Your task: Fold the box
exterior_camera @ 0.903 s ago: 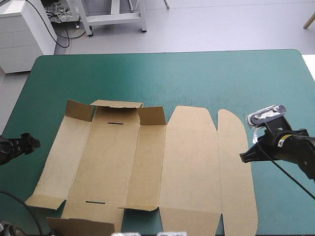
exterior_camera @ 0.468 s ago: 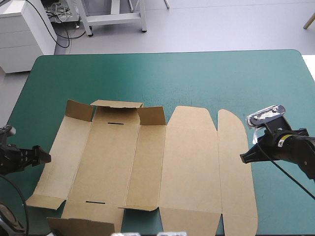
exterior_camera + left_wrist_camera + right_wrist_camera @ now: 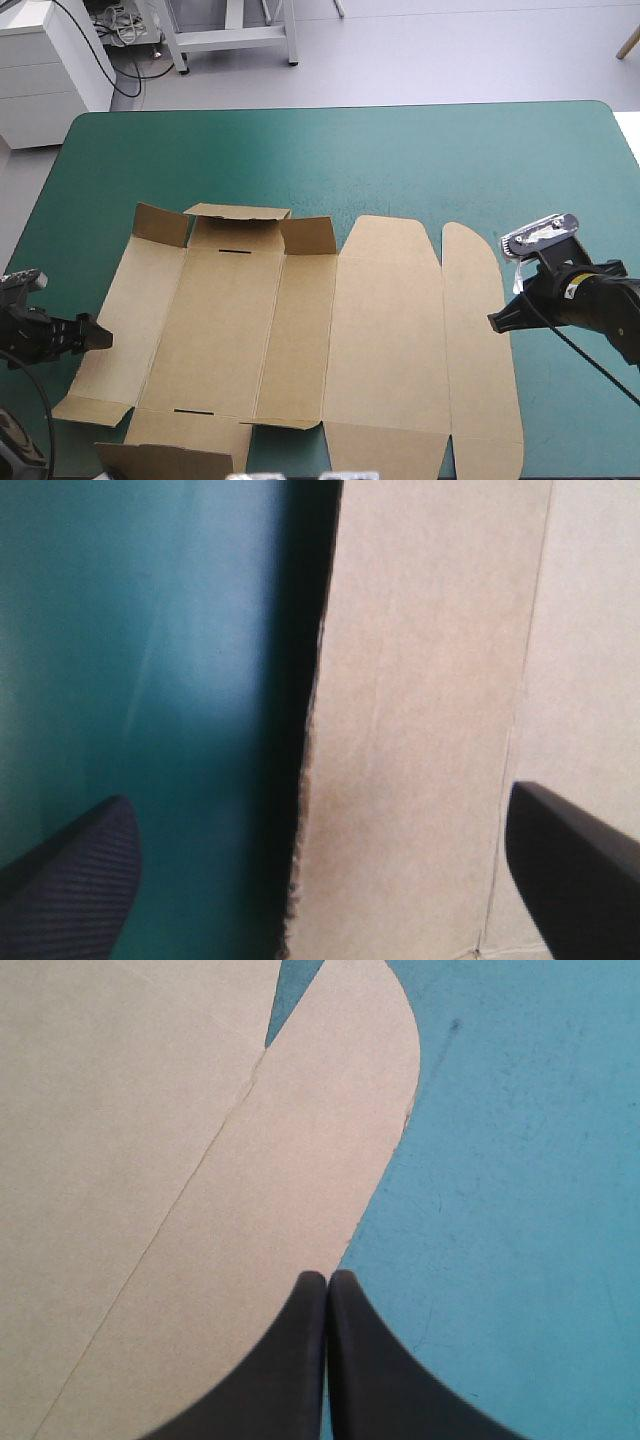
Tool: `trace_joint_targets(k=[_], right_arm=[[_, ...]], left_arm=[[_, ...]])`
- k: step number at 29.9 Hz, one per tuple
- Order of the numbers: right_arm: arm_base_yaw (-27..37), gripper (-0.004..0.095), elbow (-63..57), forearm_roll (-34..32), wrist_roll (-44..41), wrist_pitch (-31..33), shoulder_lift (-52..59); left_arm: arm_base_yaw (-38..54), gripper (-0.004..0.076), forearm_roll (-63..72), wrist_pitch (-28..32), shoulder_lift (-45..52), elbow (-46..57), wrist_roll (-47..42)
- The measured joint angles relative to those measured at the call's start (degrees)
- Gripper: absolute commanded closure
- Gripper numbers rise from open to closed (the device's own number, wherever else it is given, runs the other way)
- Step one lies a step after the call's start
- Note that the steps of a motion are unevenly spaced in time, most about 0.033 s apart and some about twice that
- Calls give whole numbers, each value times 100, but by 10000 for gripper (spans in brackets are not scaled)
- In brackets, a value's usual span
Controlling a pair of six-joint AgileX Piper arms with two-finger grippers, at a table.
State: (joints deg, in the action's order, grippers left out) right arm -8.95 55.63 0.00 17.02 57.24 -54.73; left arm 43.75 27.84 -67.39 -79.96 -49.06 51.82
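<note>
While the box (image 3: 300, 330) lies opened out flat on the teal-green cover (image 3: 400, 160), toward the table's left and near sides, only the three end flaps (image 3: 238, 218) at its far left and one flap at its near left are seen standing up a little.

The left gripper (image 3: 95, 338) is held at the box's left edge with its fingers wide apart. In its wrist view one finger is seen over the cover and the other over the side panel (image 3: 410, 730), so that the cut edge runs between them. A dark shadow is seen along that edge, and it is judged that the board is lifted slightly off the cover there.

The right gripper (image 3: 327, 1275) is pressed together into a single point, clamped on nothing. Its tip is placed at the outer edge of the rounded flap (image 3: 480, 330) on the box's right side; whether it touches the board cannot be told.

The sheet is judged to be light and stiff within each panel, but ready to hinge along the scored creases. Because it is so light and smooth, it is likely to be slid across the cover when pushed from one side, unless it is held down elsewhere. The thin cut edge is likely to be crushed or torn if it is pinched hard near a corner or a slot. The best hold is judged to be the side panel's outer edge, about midway along its length, with one finger slipped beneath and one laid on top, so that the panel can be raised about its crease.
</note>
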Motion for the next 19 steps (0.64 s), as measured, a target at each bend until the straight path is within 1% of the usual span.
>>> trace_joint_targets(k=[12,19], right_arm=[[0,929,0,0,16,0,0],[0,929,0,0,16,0,0]], left_arm=[[-16,19,-16,22,-309,0,40],[-451,20,-16,52,-475,0,42]])
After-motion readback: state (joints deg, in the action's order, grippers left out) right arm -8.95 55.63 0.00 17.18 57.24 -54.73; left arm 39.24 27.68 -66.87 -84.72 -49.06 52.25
